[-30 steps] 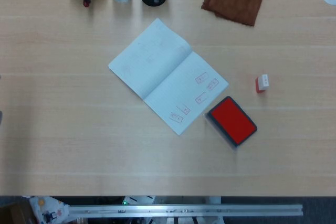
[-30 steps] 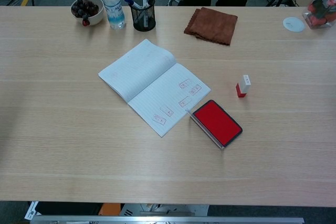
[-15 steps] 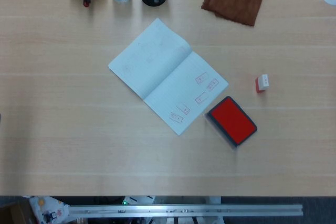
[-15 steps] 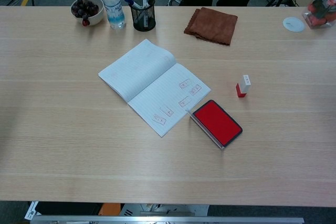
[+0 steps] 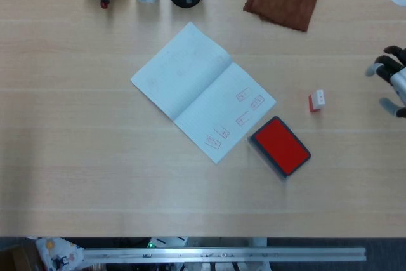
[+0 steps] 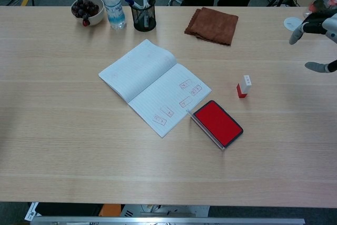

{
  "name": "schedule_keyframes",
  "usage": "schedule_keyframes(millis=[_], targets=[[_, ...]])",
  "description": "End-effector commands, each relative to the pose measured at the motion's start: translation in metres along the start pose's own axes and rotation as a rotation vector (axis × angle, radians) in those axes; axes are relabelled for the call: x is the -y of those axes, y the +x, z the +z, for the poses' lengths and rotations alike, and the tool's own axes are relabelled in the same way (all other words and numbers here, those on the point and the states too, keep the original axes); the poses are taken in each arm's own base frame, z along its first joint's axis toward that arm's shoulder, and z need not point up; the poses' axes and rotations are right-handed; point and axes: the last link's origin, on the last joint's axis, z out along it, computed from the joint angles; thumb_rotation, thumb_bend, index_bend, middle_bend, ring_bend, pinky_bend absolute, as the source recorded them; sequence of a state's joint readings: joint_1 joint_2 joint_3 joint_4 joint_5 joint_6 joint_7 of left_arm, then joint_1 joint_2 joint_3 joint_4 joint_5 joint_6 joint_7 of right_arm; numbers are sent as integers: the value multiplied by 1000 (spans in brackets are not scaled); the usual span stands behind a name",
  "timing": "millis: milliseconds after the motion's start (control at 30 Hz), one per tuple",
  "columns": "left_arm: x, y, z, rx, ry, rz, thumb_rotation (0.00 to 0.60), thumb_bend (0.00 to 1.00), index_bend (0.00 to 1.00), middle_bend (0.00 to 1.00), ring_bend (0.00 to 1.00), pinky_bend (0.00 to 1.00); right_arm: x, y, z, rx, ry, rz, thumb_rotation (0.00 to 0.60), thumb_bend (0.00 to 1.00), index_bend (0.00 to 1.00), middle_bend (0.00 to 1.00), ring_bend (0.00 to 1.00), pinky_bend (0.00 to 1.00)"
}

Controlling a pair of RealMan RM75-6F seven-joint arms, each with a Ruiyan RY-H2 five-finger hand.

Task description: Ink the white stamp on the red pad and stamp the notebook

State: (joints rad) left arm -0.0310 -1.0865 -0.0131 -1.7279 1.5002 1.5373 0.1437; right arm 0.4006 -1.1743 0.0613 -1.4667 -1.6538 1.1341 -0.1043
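The white stamp [image 5: 316, 100] [image 6: 243, 86] with a red base stands upright on the table, right of the notebook. The open notebook [image 5: 202, 90] [image 6: 154, 84] lies mid-table, with several red stamp marks on its right page. The red ink pad [image 5: 280, 145] [image 6: 216, 123] sits open, just below and right of the notebook. My right hand [image 5: 391, 79] [image 6: 318, 39] shows at the far right edge, fingers spread, holding nothing, well right of the stamp. My left hand is out of sight.
Along the far edge stand a bowl of dark fruit [image 6: 87, 9], a water bottle [image 6: 114, 3] and a black pen cup [image 6: 143, 11]. A brown cloth [image 6: 212, 25] lies behind the notebook. A white disc [image 6: 294, 23] rests at the far right.
My right hand has come into view at the right edge of both views. Nothing on the table has moved.
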Motion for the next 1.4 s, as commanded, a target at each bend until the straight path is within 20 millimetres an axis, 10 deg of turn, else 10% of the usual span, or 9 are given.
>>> schedule_keyframes(millis=[33, 667, 1400], targets=[[0, 2, 0, -6, 1, -6, 600, 276, 228, 204, 218, 134, 7, -9, 15, 27, 33, -30, 600, 199, 381, 358, 193, 292], [4, 0, -5, 3, 11, -14, 600, 276, 227, 203, 219, 134, 34, -52, 75, 61, 104, -124, 600, 199, 381, 353, 189, 291], [9, -3, -8, 13, 28, -12, 600, 276, 225, 195, 219, 134, 59, -77, 85, 145, 153, -156, 600, 195, 381, 352, 189, 291]])
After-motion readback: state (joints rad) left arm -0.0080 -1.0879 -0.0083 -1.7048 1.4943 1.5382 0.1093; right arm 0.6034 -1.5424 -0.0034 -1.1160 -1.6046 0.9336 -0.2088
